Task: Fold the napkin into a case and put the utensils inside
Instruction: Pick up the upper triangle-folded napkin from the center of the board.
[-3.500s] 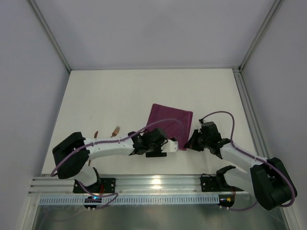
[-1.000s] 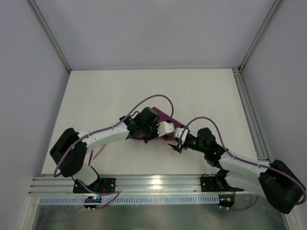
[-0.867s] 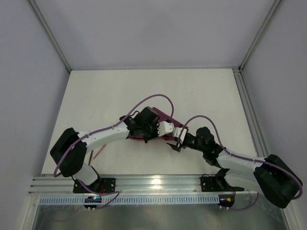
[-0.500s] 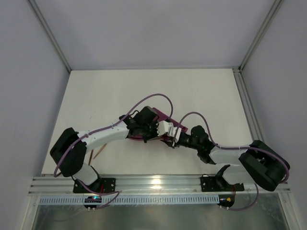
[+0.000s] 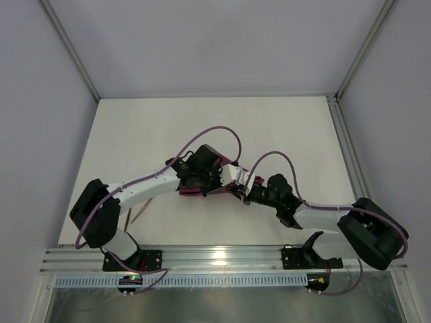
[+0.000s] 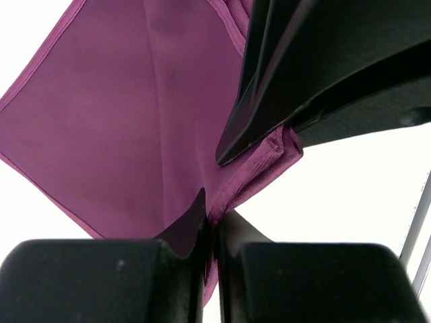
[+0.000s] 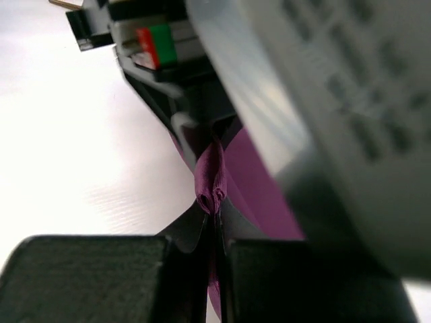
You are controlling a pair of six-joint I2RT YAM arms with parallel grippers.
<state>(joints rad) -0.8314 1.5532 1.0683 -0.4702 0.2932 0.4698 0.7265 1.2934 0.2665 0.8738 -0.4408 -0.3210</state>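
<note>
Top external: both arms meet mid-desk (image 5: 168, 128). Left tool (image 6: 212, 217) is clamped on the napkin (image 6: 121, 121) edge; right tool (image 7: 215, 221) pinches its bunched hem just beside. One utensil (image 5: 138, 215) lies near the left arm.

Bright, even light; wrist views seemingly blurred.

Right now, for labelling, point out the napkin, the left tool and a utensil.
napkin (image 6: 121, 128): left wrist view, flat middle panel
left tool (image 6: 213, 219): left wrist view, between its fingertips
utensil (image 5: 139, 214): top view, slim shaft
</note>
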